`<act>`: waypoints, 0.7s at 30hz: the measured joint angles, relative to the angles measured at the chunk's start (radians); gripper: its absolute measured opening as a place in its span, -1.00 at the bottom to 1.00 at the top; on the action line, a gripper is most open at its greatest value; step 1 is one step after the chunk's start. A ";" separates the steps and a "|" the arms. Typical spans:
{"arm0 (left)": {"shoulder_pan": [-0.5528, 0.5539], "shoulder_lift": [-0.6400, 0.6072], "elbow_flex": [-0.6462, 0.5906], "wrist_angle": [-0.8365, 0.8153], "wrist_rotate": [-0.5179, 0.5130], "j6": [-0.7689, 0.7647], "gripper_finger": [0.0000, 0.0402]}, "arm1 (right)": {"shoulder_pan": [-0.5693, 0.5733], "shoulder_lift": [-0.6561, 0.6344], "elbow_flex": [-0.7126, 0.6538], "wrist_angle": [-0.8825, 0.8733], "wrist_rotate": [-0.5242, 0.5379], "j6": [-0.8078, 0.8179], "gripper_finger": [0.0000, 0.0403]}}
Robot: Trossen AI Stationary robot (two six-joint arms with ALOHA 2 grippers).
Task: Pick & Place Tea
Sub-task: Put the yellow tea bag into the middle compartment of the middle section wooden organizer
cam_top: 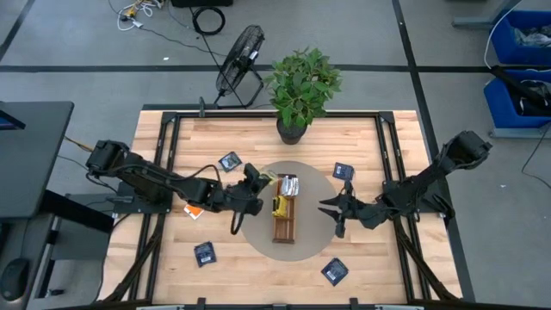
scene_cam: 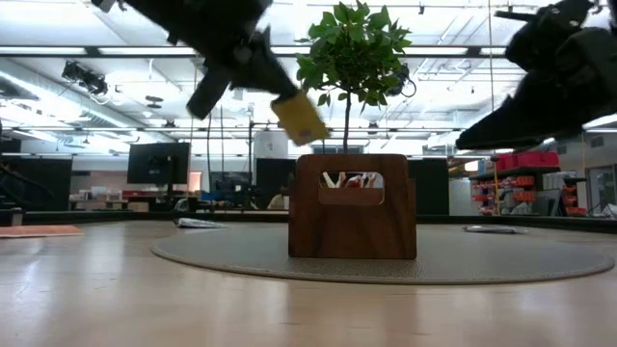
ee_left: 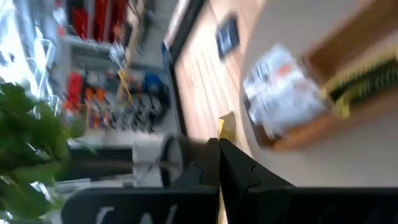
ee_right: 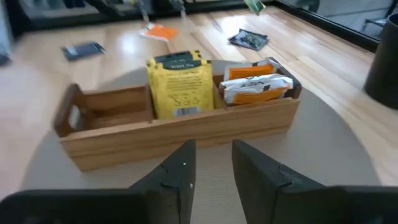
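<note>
Out left of the wooden tray (cam_top: 285, 219), an orange sachet (cam_top: 194, 210) lies on the bench (cam_top: 172, 146), with a navy sachet (cam_top: 205, 253) nearer the front edge and another navy sachet (cam_top: 229, 161) toward the back. Closer in, the left pincer (cam_top: 258, 181) hangs just left of the tray, fingers pinched tight on a yellow sachet (scene_cam: 300, 118), lifted clear above the tray's rim. In the tray itself: a yellow sachet standing upright (ee_right: 179, 86) mid-tray, orange-and-white sachets (ee_right: 256, 85) packed at one end. Right of the tray, the right pincer (cam_top: 330, 209) hovers over the round mat (cam_top: 314, 245), fingers partly apart, gripping nothing. Beyond it, two more navy sachets (cam_top: 343, 171) (cam_top: 335, 271) lie flat.
</note>
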 joint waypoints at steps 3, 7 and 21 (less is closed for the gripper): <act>-0.019 0.000 0.002 0.081 0.055 0.054 -1.00 | 0.023 0.000 -0.079 0.176 -0.001 -0.007 -0.45; -0.027 0.000 0.002 0.097 0.212 0.118 -1.00 | 0.045 0.000 -0.161 0.407 -0.040 -0.047 -0.45; -0.012 0.024 0.002 0.109 0.393 0.486 -1.00 | 0.045 0.000 -0.180 0.455 -0.045 -0.037 -0.45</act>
